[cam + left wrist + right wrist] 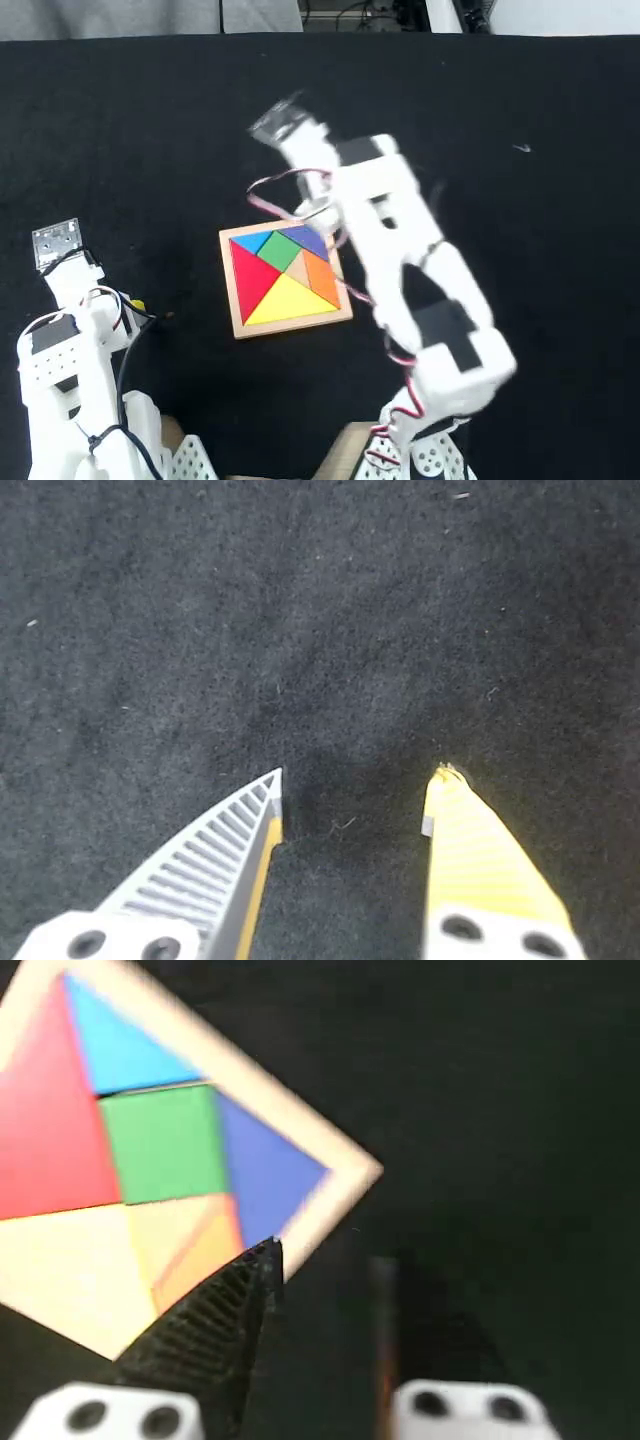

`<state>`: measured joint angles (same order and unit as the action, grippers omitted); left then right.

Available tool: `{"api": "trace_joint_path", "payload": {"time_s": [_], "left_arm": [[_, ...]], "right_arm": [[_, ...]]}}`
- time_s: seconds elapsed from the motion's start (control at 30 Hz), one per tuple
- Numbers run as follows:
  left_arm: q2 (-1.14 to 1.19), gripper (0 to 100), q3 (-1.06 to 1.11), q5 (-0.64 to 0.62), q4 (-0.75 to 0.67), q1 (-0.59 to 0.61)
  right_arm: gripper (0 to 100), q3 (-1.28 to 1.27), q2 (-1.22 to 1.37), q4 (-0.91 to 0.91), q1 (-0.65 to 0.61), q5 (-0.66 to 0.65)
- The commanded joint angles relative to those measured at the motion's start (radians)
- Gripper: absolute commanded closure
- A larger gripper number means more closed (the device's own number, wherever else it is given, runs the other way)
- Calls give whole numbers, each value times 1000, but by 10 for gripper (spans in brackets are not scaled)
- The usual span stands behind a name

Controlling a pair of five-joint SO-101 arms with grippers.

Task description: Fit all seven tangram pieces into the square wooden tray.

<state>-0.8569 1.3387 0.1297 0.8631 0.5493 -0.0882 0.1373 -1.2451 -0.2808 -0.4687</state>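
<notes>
The square tray (227,285) lies flat near the middle of the black table (520,250), and all seven pieces appear to sit inside it, among them the red triangle (250,278), the yellow triangle (288,300) and the green square (283,250), so the task looks complete or very close to it. The right gripper (285,125) hangs beyond the tray's far edge with its arm stretched along the tray's right side; in its wrist view the right gripper (325,1270) is parted a moderate way with nothing between the fingers, just off a corner of the tray (350,1172). The left gripper (355,785) is spread wide and empty over bare table, well apart from the tray. The main danger seems to be the right arm itself: if it draws back low, a finger could catch the tray's rim and slide the tray or tip a piece out. The loose cable (252,190) looping near the tray's far corner could also snag there and drag it.
</notes>
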Motion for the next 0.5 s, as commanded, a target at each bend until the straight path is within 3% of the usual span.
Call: {"api": "trace_joint_path", "payload": {"time_s": [0.0, 0.2, 0.37, 0.47], "left_arm": [[-18, 769, -18, -3, -8, 2], [-18, 766, -85, -75, 21, -2], [-20, 769, -239, -57, -83, -156], [-44, 769, -461, -58, 20, -237]], "right_arm": [[959, -39, -197, -9, 104, 60], [985, -231, -424, 20, 227, 69], [985, -397, -608, 118, 292, 91], [985, -384, -788, 60, 295, 196]]}}
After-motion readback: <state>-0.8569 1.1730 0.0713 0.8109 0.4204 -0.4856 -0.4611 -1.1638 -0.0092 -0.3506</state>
